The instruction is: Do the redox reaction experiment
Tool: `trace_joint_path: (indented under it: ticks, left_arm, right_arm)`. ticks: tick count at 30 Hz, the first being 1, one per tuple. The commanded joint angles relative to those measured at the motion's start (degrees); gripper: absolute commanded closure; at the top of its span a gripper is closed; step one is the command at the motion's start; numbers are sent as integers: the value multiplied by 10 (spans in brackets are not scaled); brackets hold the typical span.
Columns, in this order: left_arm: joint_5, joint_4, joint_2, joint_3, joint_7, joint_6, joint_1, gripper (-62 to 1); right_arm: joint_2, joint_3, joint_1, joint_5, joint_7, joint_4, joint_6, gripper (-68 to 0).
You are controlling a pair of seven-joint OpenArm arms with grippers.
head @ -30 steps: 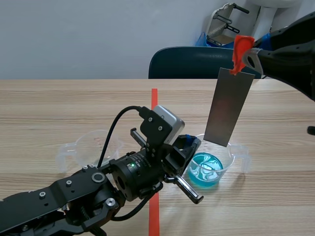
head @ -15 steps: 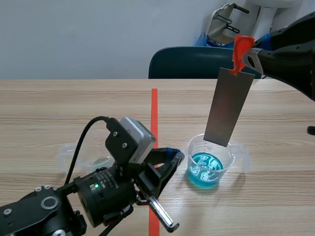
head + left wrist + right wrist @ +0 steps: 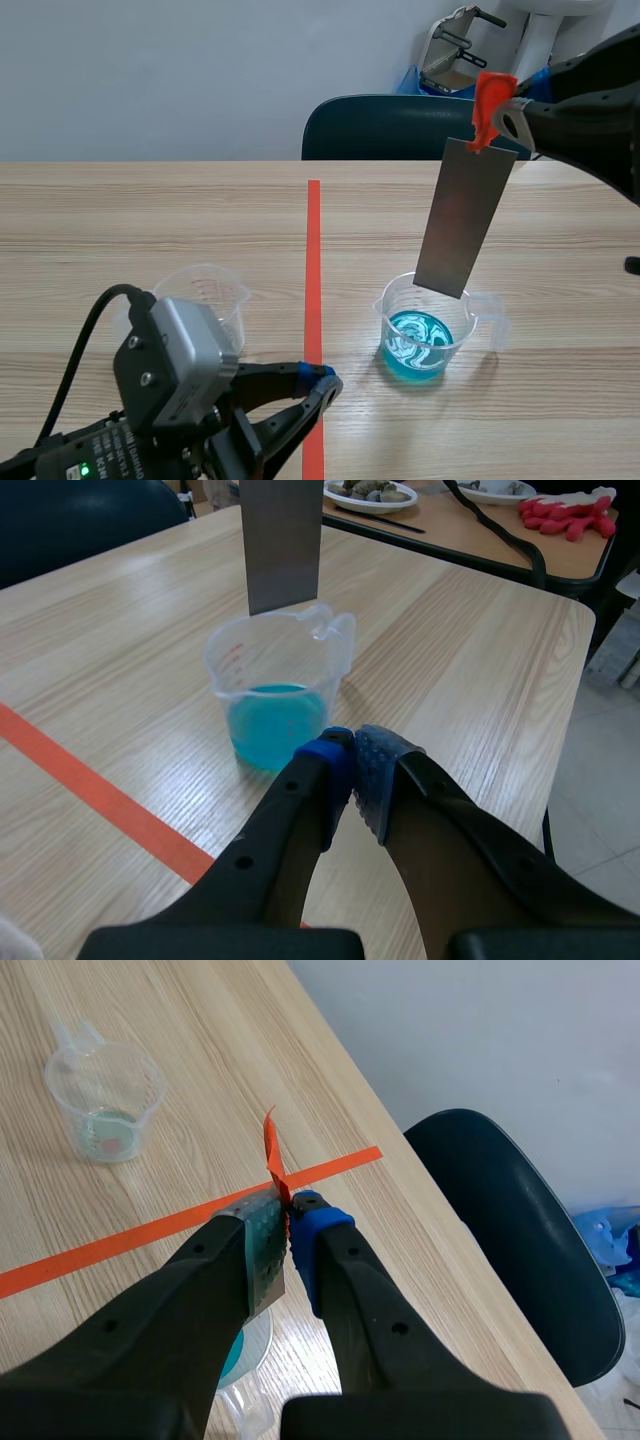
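Nearest the camera, the left arm (image 3: 170, 400) sits low at the near edge of the counter (image 3: 120, 210); the left jaws are closed all the way, pads pressed together with nothing between them, tips right next to the near end of the red tape line (image 3: 313, 250). From the left wrist camera, just ahead of those jaws is a clear plastic cup (image 3: 275, 680) with blue liquid in the bottom; it stands on the right side of the tape line, handle pointing away from the line. A second cup (image 3: 205, 295), also clear, is on the other side of the tape, well apart from the blue one; the right wrist camera shows only a faint greenish trace in its bottom.

Over the blue cup hangs a flat grey metal strip (image 3: 465, 215), tilted a bit; its lower edge is right at the cup's rim and clear of the liquid, though I can't tell if it dips inside the rim. The right arm (image 3: 590, 100) comes in high; the right jaws are clamped on the strip's top end, where an orange-red tab (image 3: 490, 100) sticks up. Past the far edge of the counter there's a dark blue chair (image 3: 390, 125).
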Motion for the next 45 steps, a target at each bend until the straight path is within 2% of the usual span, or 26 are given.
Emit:
trace_joint_path:
  ticks: [1,9,15,18,22,24,29,45]
  left_arm:
    - [-3,15,-4,-11,-17,-1,10,-27]
    - [-1,37,-37,-28,-32,-1,37,-34]
    - [-3,37,-41,-28,-30,-1,37,-138]
    - [-3,37,-41,-29,-29,-1,37,-234]
    - [-13,37,-41,-29,-29,-1,37,-443]
    - [-26,37,-41,-29,-29,-1,37,-525]
    - [-27,37,-41,-29,-29,-1,37,-617]
    - [-24,37,-41,-30,-29,-1,37,-623]
  right_arm:
    - [7,5,6,4,8,4,4,-8]
    - [7,5,6,4,8,4,4,-8]
    - [7,5,6,4,8,4,4,-8]
    - [7,5,6,4,8,4,4,-8]
    - [7,5,6,4,8,4,4,-8]
    - [7,5,6,4,8,4,4,-8]
    - [7,5,6,4,8,4,4,-8]
    - [7,5,6,4,8,4,4,-8]
